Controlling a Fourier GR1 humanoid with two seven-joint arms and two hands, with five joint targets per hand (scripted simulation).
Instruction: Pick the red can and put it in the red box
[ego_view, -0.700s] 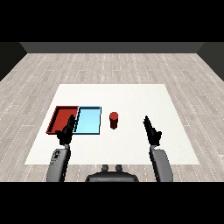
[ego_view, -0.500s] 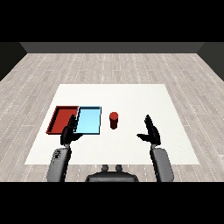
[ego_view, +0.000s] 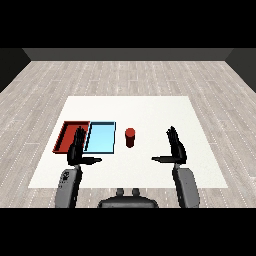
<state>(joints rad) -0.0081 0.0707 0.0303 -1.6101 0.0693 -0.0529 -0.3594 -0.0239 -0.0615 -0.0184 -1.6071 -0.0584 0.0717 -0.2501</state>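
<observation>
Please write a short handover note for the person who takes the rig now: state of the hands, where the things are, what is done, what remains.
Left hand: open, holds nothing, over the near edges of the trays.
Right hand: open, holds nothing, to the right of the red can, apart from it.
Red can: upright on the table, right of the light blue tray.
Red tray: left of the light blue one.
Done: nothing yet.
Left: grasp the can, place it in the red tray.

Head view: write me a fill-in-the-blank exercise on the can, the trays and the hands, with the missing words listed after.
1. The red can stands upright on the white table, to the right of the ____ tray.
2. The red tray lies to the ____ of the light blue one.
3. Neither the left hand nor the right hand touches the ____.
4. Both hands have their fingers ____.

Missing words: light blue; left; can; open
</observation>
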